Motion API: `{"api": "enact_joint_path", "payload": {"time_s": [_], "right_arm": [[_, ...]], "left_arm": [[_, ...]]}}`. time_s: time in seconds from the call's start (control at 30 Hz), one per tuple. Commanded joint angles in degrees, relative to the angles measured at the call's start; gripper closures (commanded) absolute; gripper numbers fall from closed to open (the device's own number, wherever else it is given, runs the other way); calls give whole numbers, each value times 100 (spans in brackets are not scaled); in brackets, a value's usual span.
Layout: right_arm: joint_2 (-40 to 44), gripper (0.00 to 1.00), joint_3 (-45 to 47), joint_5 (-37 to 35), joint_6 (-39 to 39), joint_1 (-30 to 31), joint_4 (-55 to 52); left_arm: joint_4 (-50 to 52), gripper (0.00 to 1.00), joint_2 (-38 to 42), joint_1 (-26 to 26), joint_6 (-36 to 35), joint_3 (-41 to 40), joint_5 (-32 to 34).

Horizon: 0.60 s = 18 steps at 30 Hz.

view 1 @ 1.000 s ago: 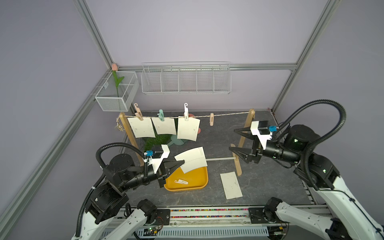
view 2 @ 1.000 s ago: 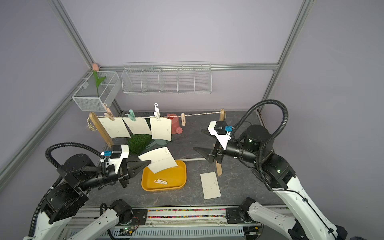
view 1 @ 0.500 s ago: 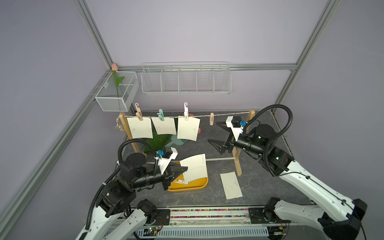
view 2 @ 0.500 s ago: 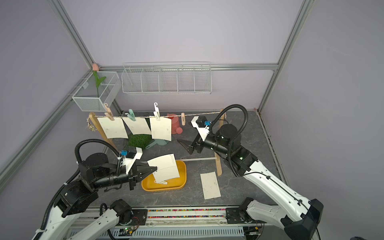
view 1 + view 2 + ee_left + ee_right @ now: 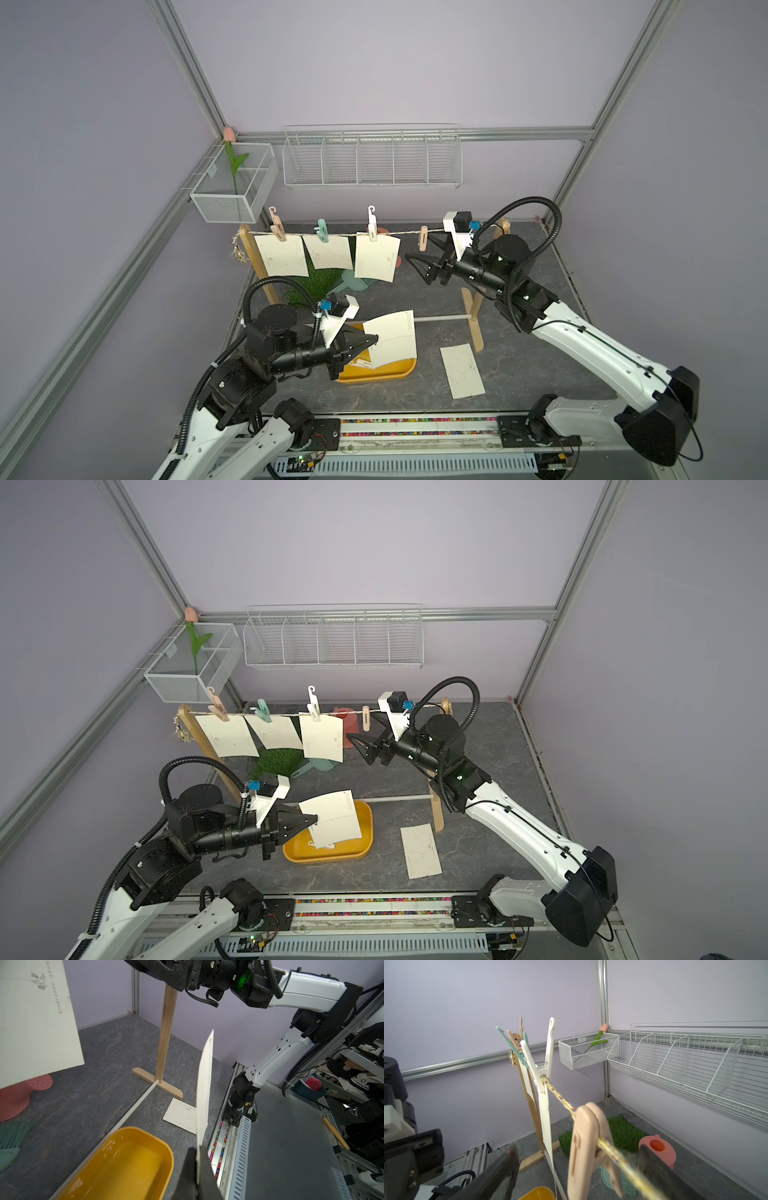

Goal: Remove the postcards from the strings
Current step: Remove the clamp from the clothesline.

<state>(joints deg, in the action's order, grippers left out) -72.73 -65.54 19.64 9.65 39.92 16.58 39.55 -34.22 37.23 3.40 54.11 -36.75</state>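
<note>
Left gripper [image 5: 372, 343]: is pinching one edge of a card, jaws pressed flat together on the paper, as the left wrist view [image 5: 198, 1153] is showing up close.
Held postcard [image 5: 394, 340]: is sticking out from those jaws, off the line and hanging in the air over the yellow tray [image 5: 401, 371].
Right gripper [image 5: 420, 247]: is hovering up at the line with jaws spread wide, one finger on each side of a bare peach clothespin [image 5: 584, 1145]; the fingertips [image 5: 508, 1159] are blurring in the right wrist view, so contact with the pin is hard to call.
String [image 5: 401, 234]: is running taut between the two wooden posts [image 5: 473, 316] of the rack and passing right between the open right jaws.
Hanging postcards [image 5: 376, 257]: three are dangling side by side toward the left post, clipped on by a peach, a teal and a white pin.
Loose postcard [image 5: 462, 370]: is lying flat on the dark table [image 5: 519, 365], near the foot of the right post and just beside the tray.
</note>
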Motion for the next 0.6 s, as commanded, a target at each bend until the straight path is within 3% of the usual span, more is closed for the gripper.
{"api": "enact_joint_path", "payload": {"time_s": [0.0, 0.17, 0.37, 0.57], "right_arm": [[-99, 10, -134, 249, 360, -132, 535], [-285, 2, -202, 721, 680, -319, 873], [-394, 26, -255, 936, 687, -346, 912], [-347, 41, -209, 961, 629, -345, 874]], "left_arm": [[-57, 100, -32, 3, -110, -1, -131], [-79, 100, -12, 3, -98, -12, -124], [-79, 100, -6, 3, -73, -5, -96], [-105, 100, -15, 3, -53, 3, -104]]}}
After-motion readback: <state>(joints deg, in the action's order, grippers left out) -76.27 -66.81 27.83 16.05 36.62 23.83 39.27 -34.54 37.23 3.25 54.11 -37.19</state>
